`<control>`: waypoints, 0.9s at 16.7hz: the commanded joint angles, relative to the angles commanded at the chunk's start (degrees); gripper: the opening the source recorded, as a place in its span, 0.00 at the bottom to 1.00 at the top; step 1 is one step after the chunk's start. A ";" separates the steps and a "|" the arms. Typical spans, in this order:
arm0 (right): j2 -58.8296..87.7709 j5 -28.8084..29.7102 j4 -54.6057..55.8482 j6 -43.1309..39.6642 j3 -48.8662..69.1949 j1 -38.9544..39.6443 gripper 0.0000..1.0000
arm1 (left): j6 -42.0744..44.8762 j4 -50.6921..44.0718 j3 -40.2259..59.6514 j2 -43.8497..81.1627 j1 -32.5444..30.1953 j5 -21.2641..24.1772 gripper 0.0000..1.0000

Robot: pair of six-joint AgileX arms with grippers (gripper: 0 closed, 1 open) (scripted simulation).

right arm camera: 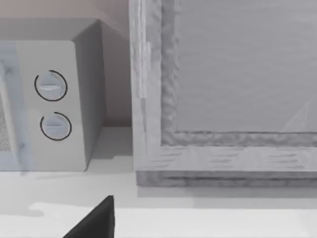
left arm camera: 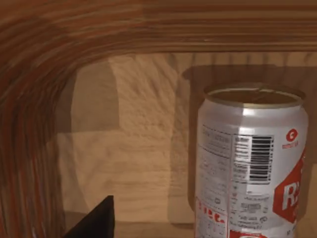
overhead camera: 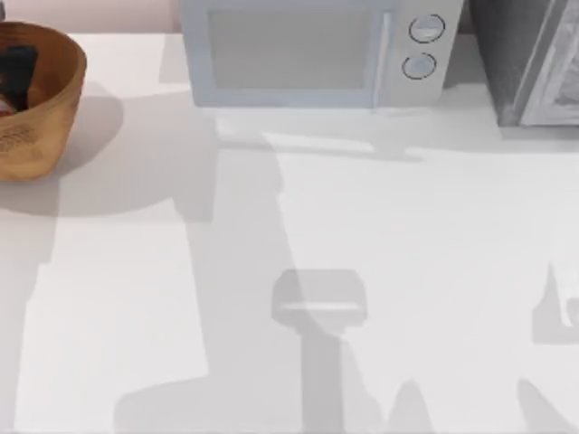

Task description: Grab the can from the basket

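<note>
The basket (overhead camera: 41,127) is a round orange-brown wicker bowl at the table's far left, cut by the picture's edge. My left gripper (overhead camera: 18,70) is a dark shape down inside it. In the left wrist view the can (left arm camera: 247,163) stands upright on the basket's ribbed floor (left arm camera: 133,148). It is silver-white with a barcode, red print and a dull yellow top. The can is close in front of the gripper and off to one side, and a dark part of the gripper (left arm camera: 94,223) is apart from it. The basket wall (left arm camera: 29,124) curves close around.
A white microwave (overhead camera: 312,54) stands at the back centre with two round knobs (overhead camera: 425,29). A grey cabinet (overhead camera: 534,63) fills the back right corner. In the right wrist view a dark part of my right gripper (right arm camera: 94,220) hangs over the table before the microwave (right arm camera: 49,99) and cabinet (right arm camera: 228,89).
</note>
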 joint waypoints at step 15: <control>0.00 0.00 0.00 0.00 0.00 0.00 1.00 | -0.14 11.68 -12.15 -0.27 -0.17 -0.02 0.62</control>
